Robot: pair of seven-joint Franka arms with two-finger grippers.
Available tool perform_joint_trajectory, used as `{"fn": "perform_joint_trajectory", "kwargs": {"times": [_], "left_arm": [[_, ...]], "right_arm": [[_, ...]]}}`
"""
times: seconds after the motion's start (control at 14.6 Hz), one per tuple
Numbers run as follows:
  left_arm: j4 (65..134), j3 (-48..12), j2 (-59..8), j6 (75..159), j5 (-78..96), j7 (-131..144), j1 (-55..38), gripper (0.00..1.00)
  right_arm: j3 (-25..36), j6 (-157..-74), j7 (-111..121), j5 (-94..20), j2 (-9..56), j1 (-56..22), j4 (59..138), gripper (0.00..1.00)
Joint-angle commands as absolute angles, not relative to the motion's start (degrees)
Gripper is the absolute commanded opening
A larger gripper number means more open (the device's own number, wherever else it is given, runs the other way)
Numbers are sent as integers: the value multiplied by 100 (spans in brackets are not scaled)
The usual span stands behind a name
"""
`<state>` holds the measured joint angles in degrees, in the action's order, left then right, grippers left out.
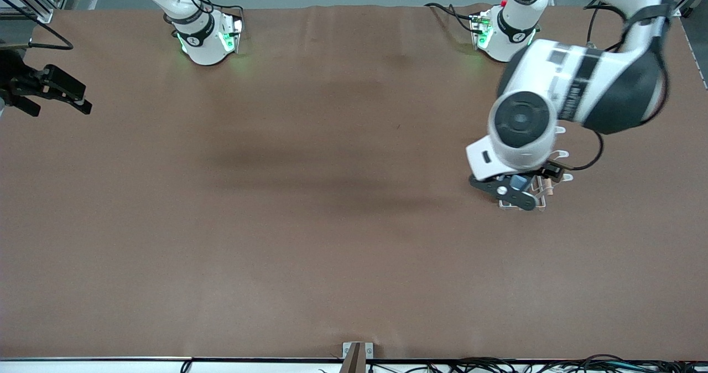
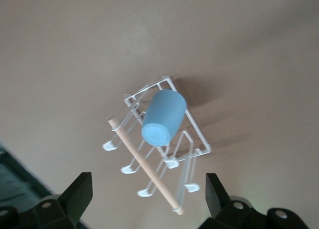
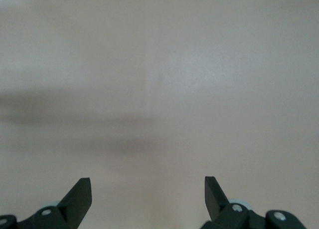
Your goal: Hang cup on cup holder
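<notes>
Nearest the front camera, the cup holder (image 1: 539, 191) shows only as a few white wire loops and the end of its wooden rod (image 1: 547, 187) poking out from under the left hand (image 1: 511, 190), which hangs directly over it toward the left arm's end of the desk (image 1: 332, 240). From the left wrist view the picture is plainer: the cup (image 2: 163, 117) sits mouth-down over one of the holder's prongs, its closed base turned up toward the camera, on the side of the rod away from the row of looped tips (image 2: 129, 169). The left hand has its fingers (image 2: 77, 195) spread wide apart with nothing between them, well above the cup and not touching it, so the hanging looks done and the step in hand is judged to be the pull-away. To do that well, the left hand should go straight up from the holder before swinging sideways, keeping its fingers spread so neither tip clips the rod or a prong; the wire holder looks light and a nudge could tip it or shake the cup off. The cup leans with its prong, so any sideways brush is the main risk. The right hand (image 1: 55, 88) waits over the edge of the desk at the right arm's end, well apart from the holder, with its fingers (image 3: 79, 196) also apart and empty above bare desk.
</notes>
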<state>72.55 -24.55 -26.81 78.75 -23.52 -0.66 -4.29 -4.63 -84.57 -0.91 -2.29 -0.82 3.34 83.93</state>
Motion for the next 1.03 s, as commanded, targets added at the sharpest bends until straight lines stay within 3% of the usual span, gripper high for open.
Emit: {"fn": "perform_joint_trajectory", "kwargs": {"times": [0.0,0.48,0.76,0.96], "left_arm": [[6943,-2505,-2437,7831,-1951,-9,-9,100],[6987,-2444,-1672,8050,-723,695,956,100],[7671,-1120,-837,8394,-343,-8,328,100],[8548,-879,-143,8673,-193,218,193,100]], "right_arm": [[-510,-8420,-70,-176,-79,387,8402,100],[-510,-8429,-62,-184,-79,413,8420,100],[-510,-8429,-62,-185,-79,413,8420,100],[-510,-8429,-62,-185,-79,413,8420,100]]}}
